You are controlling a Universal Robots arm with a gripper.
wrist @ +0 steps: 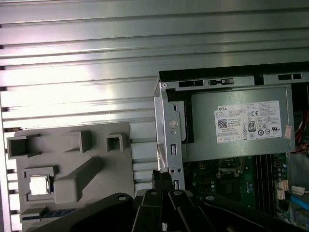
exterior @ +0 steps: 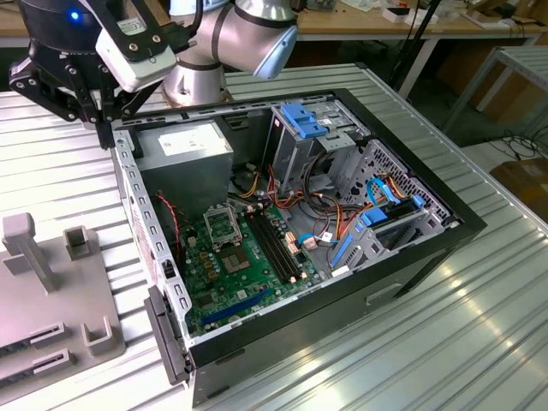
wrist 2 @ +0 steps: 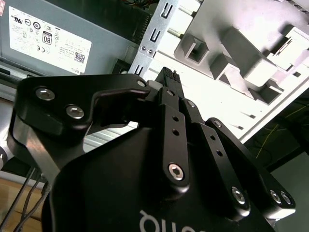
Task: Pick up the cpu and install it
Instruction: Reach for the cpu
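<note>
Tray [exterior: 43,295]: off to the side of my pincer [wrist: 162,180] and lower, on the exterior view's left. It is matte grey plastic, blocky, with posts, pockets and slots, and rests on the ribbed metal table [exterior: 479,342].
Cpu [wrist: 38,185]: lies flat in a square pocket of that tray, well apart from my pincer. It is a thin square with a bright, smooth metal top.
Pincer: closed or very nearly so, with nothing in it. It is made of black jointed links with bolt heads.
Case rail [exterior: 137,197]: just under my pincer. It is thin perforated sheet steel with hard edges.
Power supply [exterior: 184,145]: near my pincer, inside the case. It is a plain grey box with a white label.
Socket [exterior: 224,224]: farther from my pincer, past the power supply. It is a square frame of dull metal on the green board [exterior: 257,282].
Risk, grip: I judge the cpu shows little edge above its pocket, so the slick top could slip or tilt.
Risk, collision: going straight down from here would strike the rail.
Risk, seating: a tilted cpu could, I think, damage the socket. A red wire [exterior: 169,218] also lies close by.
</note>
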